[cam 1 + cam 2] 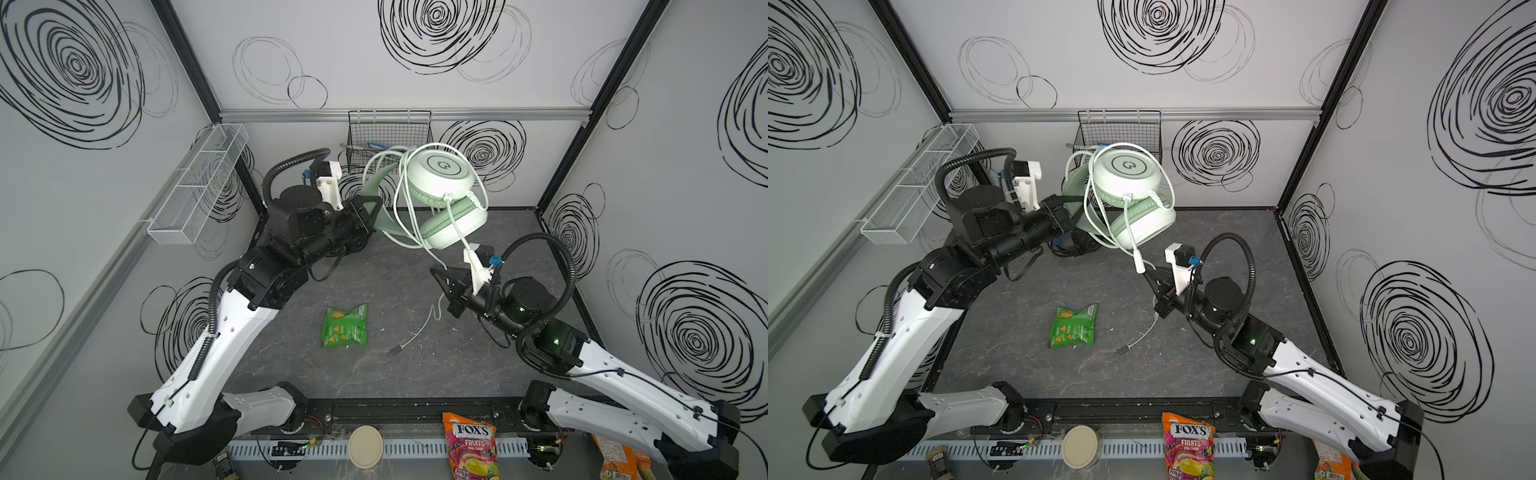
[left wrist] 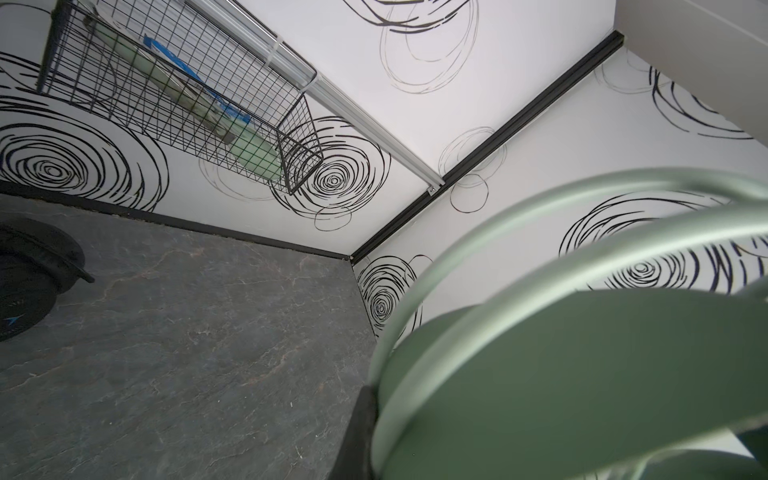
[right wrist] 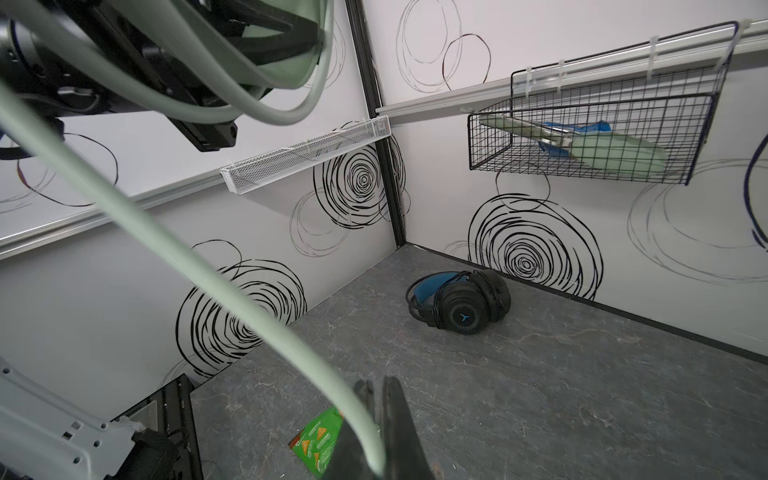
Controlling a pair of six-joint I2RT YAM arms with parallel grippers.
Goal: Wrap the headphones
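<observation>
- left gripper (image 1: 371, 208): jaws clamped on the band (image 2: 582, 374) of the mint headset (image 1: 440, 170). Headset is held in the air over the back of the table (image 1: 395, 374), in front of the basket (image 1: 388, 133).
- cups stacked, logo cup facing up in both top views.
- cable (image 1: 398, 195): several loose loops round the cups and band, then runs down from the cup to the right gripper (image 1: 435, 272).
- right gripper: jaws closed on the cable. Right wrist view shows it pinched between the fingers (image 3: 397, 415).
- past that grip the cable drops to the table. Plug (image 1: 395, 352) lies flat, near the bag (image 1: 345, 326).
- black headset (image 3: 461, 303): on the table near the back wall, below the left arm, mostly hidden in the top views. A black cord crosses its cup.
- bag flat mid-table, well apart from both grippers.
</observation>
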